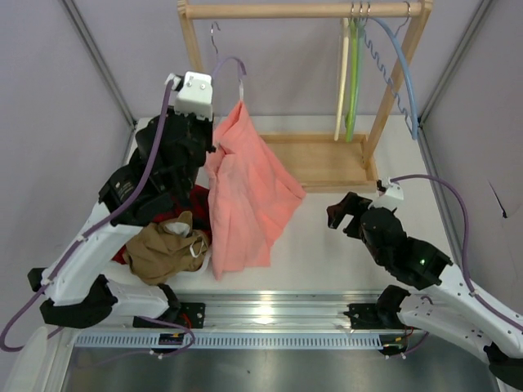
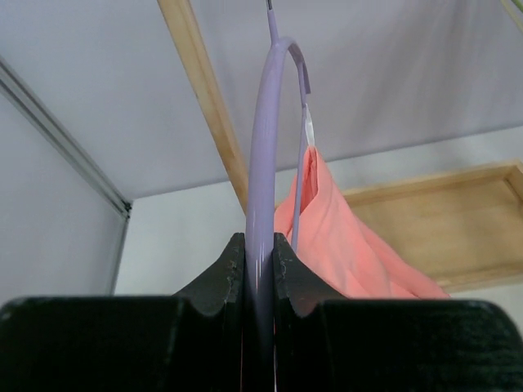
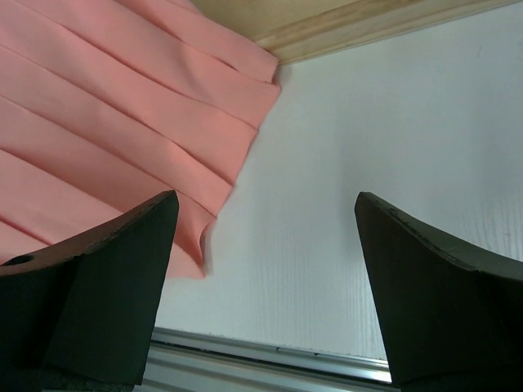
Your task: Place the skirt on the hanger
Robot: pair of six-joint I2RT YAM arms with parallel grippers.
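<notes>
The salmon-pink skirt (image 1: 245,192) hangs by its top from the lilac hanger (image 1: 230,64), and its lower part spreads over the table. My left gripper (image 1: 206,110) is raised and shut on the hanger's arched body (image 2: 263,171); the skirt (image 2: 343,237) hangs just right of it there. The hanger's silver hook (image 1: 214,34) points up, below the wooden rail. My right gripper (image 1: 341,214) is open and empty, low over the table right of the skirt's hem (image 3: 122,106).
A wooden rack (image 1: 327,162) stands at the back, with cream, green (image 1: 353,77) and light blue (image 1: 406,73) hangers on its rail. A tan-brown garment (image 1: 163,249) and a red-and-black plaid garment (image 1: 194,204) lie at the left, under my left arm.
</notes>
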